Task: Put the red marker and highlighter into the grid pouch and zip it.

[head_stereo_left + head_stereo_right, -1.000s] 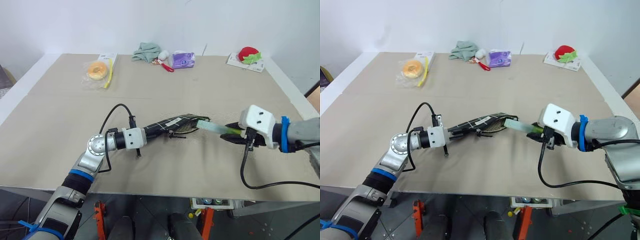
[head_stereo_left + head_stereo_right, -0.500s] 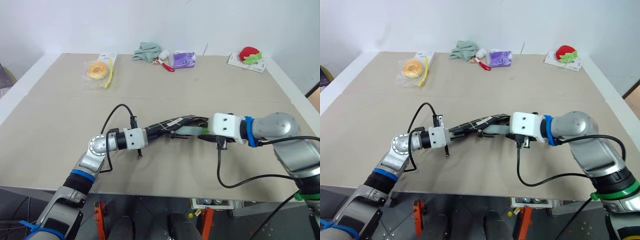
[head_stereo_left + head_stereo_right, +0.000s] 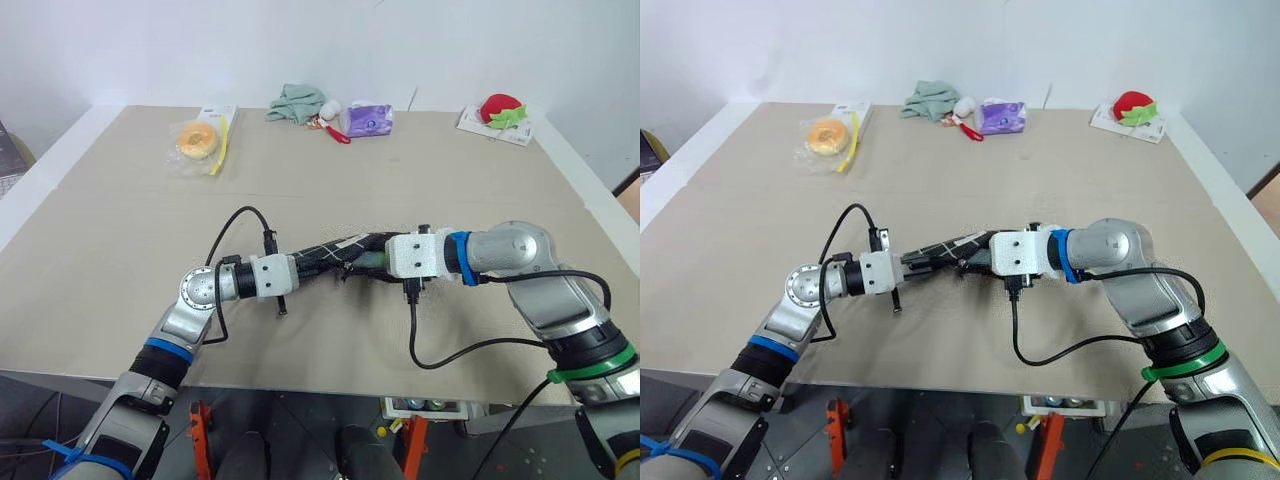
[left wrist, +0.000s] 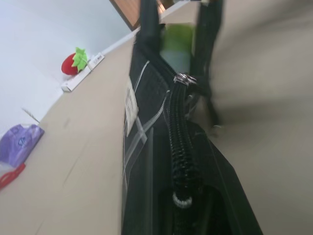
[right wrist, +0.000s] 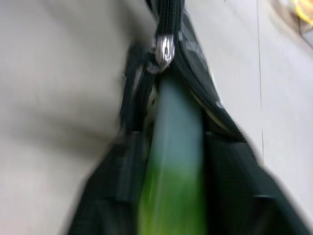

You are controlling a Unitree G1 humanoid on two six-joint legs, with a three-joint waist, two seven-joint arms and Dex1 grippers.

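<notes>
The grid pouch (image 3: 335, 252) hangs a little above the table's middle, stretched level. My left gripper (image 3: 312, 262) is shut on its left end. My right gripper (image 3: 378, 262) is against the pouch's open right end, and the light green highlighter (image 5: 176, 147) runs from it into the mouth. In the left wrist view the highlighter (image 4: 177, 41) shows at the far end of the pouch (image 4: 146, 161), just beyond the metal zipper pull (image 4: 182, 79). The red marker is out of view.
Along the table's far edge lie a bagged doughnut (image 3: 195, 140), a teal cloth (image 3: 295, 103), a red-handled item (image 3: 333, 130), a purple packet (image 3: 368, 120) and a strawberry toy (image 3: 498, 108). A black cable loops down from each wrist.
My right gripper swung left from the table's right side to the pouch's mouth, bringing the highlighter with it; the highlighter's front end now sits inside the opening. The left gripper and pouch stayed put.
</notes>
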